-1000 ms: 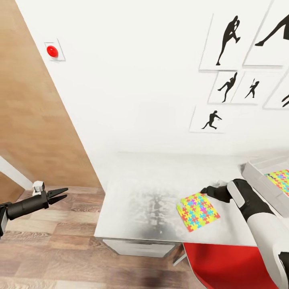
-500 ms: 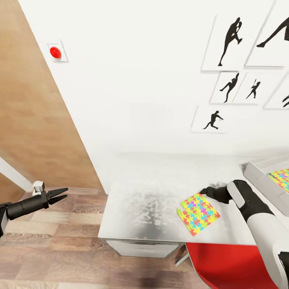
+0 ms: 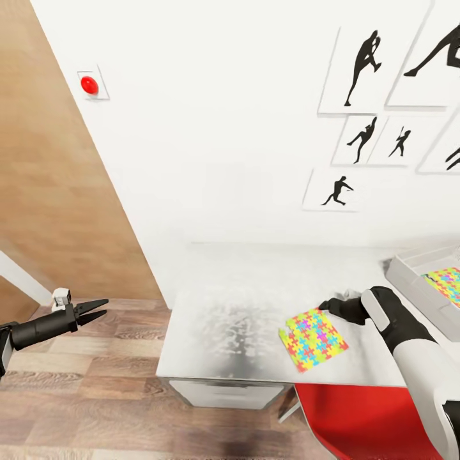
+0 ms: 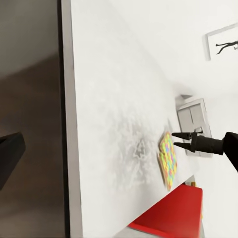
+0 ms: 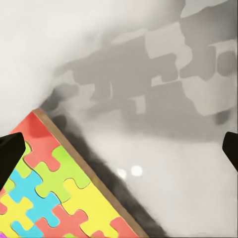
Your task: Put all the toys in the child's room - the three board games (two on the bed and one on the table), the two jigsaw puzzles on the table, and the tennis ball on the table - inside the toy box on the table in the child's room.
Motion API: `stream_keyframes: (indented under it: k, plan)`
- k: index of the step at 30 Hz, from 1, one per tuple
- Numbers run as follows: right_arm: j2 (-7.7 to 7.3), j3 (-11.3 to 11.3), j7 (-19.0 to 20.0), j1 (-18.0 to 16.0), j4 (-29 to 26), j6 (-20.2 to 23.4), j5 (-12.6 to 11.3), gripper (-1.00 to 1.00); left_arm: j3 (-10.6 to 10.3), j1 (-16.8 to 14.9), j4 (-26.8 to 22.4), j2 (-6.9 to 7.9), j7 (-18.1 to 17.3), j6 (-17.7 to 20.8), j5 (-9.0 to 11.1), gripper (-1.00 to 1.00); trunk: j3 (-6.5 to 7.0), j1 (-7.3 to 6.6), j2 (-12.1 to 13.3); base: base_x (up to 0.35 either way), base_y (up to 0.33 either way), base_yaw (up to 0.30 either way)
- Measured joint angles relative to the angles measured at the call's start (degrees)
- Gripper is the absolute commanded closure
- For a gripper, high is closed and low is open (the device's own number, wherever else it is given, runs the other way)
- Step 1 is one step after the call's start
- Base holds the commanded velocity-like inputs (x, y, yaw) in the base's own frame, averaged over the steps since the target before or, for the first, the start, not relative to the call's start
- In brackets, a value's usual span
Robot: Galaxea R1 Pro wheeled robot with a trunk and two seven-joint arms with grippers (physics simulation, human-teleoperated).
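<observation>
One jigsaw puzzle (image 3: 313, 329) flat on table (image 3: 236, 319), just beside right jaws (image 3: 327, 304).

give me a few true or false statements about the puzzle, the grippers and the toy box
1. The jigsaw puzzle lies flat on the table. True.
2. The right gripper grips the puzzle. False: it is open, by the puzzle's corner.
3. The left gripper hangs over the floor, beside the table. True.
4. The toy box holds nothing. False: a second colourful puzzle lies inside.
5. The chair is blue. False: it is red.
</observation>
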Motion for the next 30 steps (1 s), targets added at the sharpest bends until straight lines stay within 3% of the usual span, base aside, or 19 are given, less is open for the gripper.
stream_keyframes:
  k: [9, 23, 30]
  plan:
    - [0.16, 0.0, 0.0, 0.0, 0.6, 0.0, 0.2, -1.0, 0.0, 0.0, 0.0, -0.01, 0.0, 0.0, 0.0, -1.0, 0.35, 0.01, 0.0, -0.08, 0.055, -0.015]
    - [0.27, 0.0, 0.0, 0.0, 0.6, 0.0, 0.1, -1.0, 0.0, 0.0, 0.0, 0.0, 0.0, 0.0, 0.0, -1.0, 0.37, 0.01, 0.0, -0.197, 0.049, -0.001]
    - [0.25, 0.0, -0.1, 0.0, 0.5, 0.0, 1.1, -1.0, 0.0, 0.0, 0.0, 0.0, 0.0, 0.1, 0.0, -1.0, 0.37, -0.01, 0.0, -0.027, 0.187, 0.0]
